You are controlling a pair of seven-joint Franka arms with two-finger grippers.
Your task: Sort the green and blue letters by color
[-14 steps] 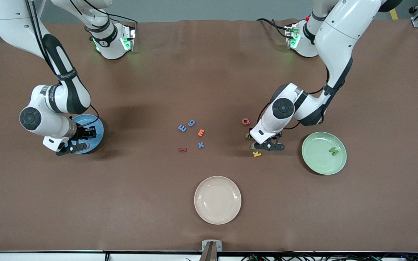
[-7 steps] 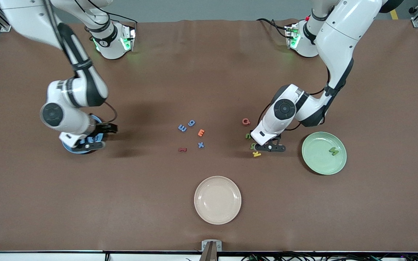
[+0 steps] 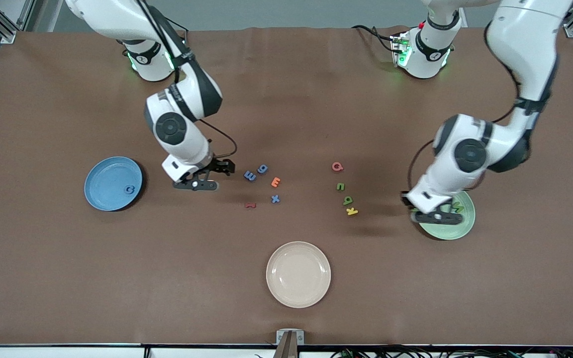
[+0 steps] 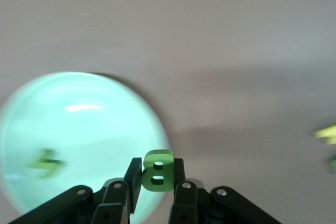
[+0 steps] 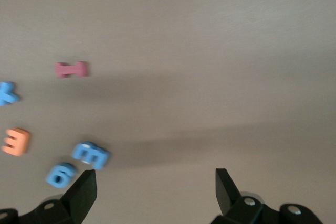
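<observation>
Blue and green letters lie in several places on the brown table (image 3: 286, 99). Three blue ones sit near the middle: a blue E (image 3: 250, 175), a blue 9 (image 3: 262, 168) just beside it and farther from the front camera, and a blue x (image 3: 275, 199) nearer to the camera. A fourth blue letter (image 3: 129, 189) lies in the blue plate (image 3: 98, 196) toward the right arm's end of the table. Two green letters (image 3: 340, 186) (image 3: 347, 200) rest on the table between the middle group and the green plate (image 3: 460, 228), which stands toward the left arm's end. Another green letter (image 4: 46, 161) lies in that plate. The last one, a green 8 (image 4: 157, 170), is clamped upright between the fingers of the left gripper (image 3: 433, 217), which is over the green plate's rim.

The right gripper (image 3: 202, 180) is over bare table just beside the blue E, toward the right arm's end; its fingers (image 5: 84, 192) stand wide apart with nothing between them.

An orange E (image 3: 276, 182) lies among the blue letters and a red I (image 3: 250, 205) lies nearer the camera. A pink letter (image 3: 336, 166) lies farther from the camera than the two green ones, and a yellow letter (image 3: 351, 211) nearer, just beside the lower green one. A cream plate (image 3: 298, 293) stands nearest the front camera, at the middle of the table.
</observation>
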